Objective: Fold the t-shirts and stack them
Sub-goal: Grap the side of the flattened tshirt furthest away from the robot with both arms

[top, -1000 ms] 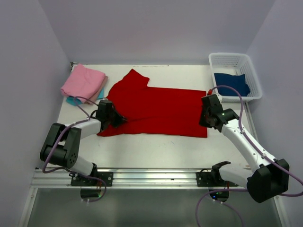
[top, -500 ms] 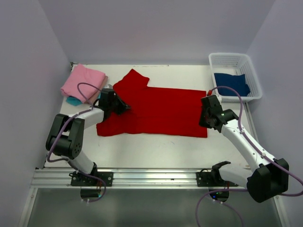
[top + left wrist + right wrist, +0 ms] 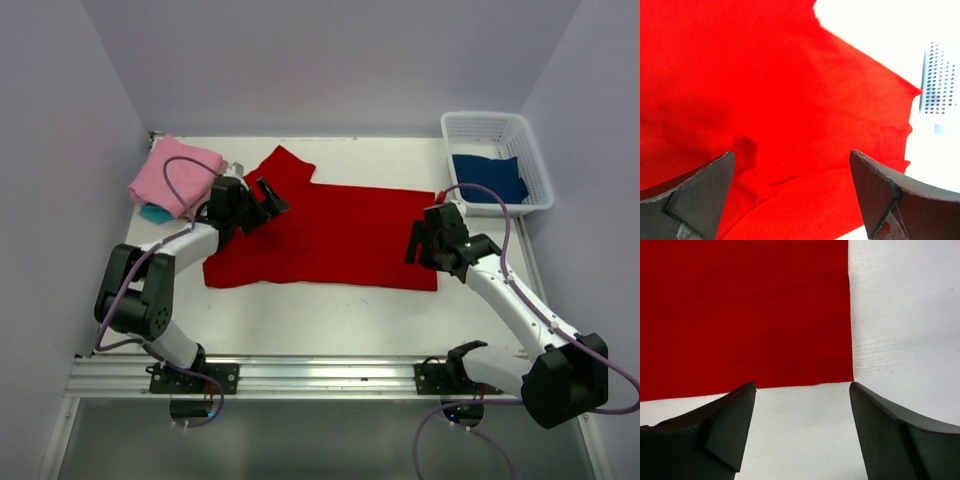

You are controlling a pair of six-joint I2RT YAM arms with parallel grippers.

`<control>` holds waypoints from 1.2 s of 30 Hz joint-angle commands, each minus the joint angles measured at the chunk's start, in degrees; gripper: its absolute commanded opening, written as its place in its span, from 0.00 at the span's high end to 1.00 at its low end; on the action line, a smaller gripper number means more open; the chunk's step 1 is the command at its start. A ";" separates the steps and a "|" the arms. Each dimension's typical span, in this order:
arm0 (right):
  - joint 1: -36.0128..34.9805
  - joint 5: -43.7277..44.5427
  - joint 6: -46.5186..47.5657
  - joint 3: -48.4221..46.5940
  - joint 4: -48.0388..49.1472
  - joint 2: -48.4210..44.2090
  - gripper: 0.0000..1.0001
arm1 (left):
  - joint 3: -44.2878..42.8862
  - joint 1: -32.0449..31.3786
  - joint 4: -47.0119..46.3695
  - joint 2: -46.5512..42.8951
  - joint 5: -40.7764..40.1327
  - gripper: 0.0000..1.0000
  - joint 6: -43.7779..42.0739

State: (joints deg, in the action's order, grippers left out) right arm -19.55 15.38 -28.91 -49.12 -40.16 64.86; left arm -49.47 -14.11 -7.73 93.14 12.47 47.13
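A bright red t-shirt [image 3: 340, 235] lies spread flat across the middle of the table, one sleeve pointing to the far side. My left gripper [image 3: 268, 208] hovers open over the shirt's left part, near that sleeve; in the left wrist view red cloth [image 3: 790, 75] fills the gap between the fingers of the left gripper [image 3: 792, 195], which hold nothing. My right gripper [image 3: 420, 238] stands open at the shirt's right near corner; in the right wrist view the right gripper [image 3: 802, 425] is over bare table just past the red hem [image 3: 740, 310]. A folded pink t-shirt [image 3: 172, 175] lies on a turquoise one [image 3: 153, 213] at the far left.
A white mesh basket [image 3: 528, 140] stands at the far right corner with a dark blue t-shirt [image 3: 488, 178] inside; its wall [image 3: 940, 80] also shows in the left wrist view. Lilac walls close in the table on three sides.
Both grippers have opened and let go of the red shirt. The left one moved away from me, from the shirt's near left edge up towards the sleeve. The right arm barely shifted.
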 commanded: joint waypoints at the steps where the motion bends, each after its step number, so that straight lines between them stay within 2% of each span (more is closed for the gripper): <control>1: -0.14 -0.43 0.87 0.61 9.63 0.70 0.19 | -8.67 -0.39 -1.78 -3.24 -4.37 0.00 -8.80; 3: -0.14 0.00 1.13 -0.70 12.20 4.64 0.15 | -13.61 -0.39 0.68 0.96 -5.17 0.00 -13.61; 5: -0.14 0.44 1.31 -5.00 13.88 9.30 0.15 | -23.70 -0.13 4.11 5.79 -5.70 0.00 -16.36; 6: -0.14 1.23 1.31 -8.93 13.71 14.71 0.15 | -32.01 0.04 7.52 11.65 -5.61 0.00 -19.42; 7: -0.14 1.50 1.31 -11.15 13.53 17.47 0.15 | -36.44 0.13 11.81 14.93 -5.96 0.00 -20.58; 8: -0.14 2.02 1.57 -13.43 12.92 23.06 0.15 | -41.01 0.48 14.21 18.18 -5.10 0.02 -22.59; 9: -0.05 2.20 1.57 -17.63 12.57 25.55 0.15 | -49.84 0.75 19.02 24.57 -4.83 0.03 -23.31; 12: -0.05 1.94 2.01 -24.32 10.11 33.55 0.16 | -61.85 1.45 26.59 35.22 -5.61 0.07 -26.12; 13: -0.05 1.85 2.27 -25.31 9.49 34.88 0.16 | -67.63 1.80 27.75 37.44 -6.22 0.09 -26.56; 15: -0.05 1.15 2.27 -25.50 10.62 35.60 0.19 | -73.71 2.42 29.96 42.81 -7.81 0.17 -27.44; 20: -0.05 0.53 3.85 -22.16 15.37 32.70 0.23 | -75.51 4.44 27.08 49.49 -9.31 0.35 -29.30; 23: -0.05 0.71 5.17 -22.07 15.12 31.91 0.23 | -73.58 5.67 22.16 50.47 -9.13 0.37 -28.59; 29: -0.05 0.27 5.35 -19.44 16.60 29.28 0.22 | -70.15 6.11 11.88 50.20 -10.89 0.36 -27.80; 36: -0.05 0.27 5.26 -19.25 16.34 29.71 0.22 | -70.33 5.41 3.08 51.87 -7.64 0.31 -27.62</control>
State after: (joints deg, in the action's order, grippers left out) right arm -19.55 15.49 -24.34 -68.45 -25.61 96.33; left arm -119.37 -8.05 4.84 144.55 3.07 19.94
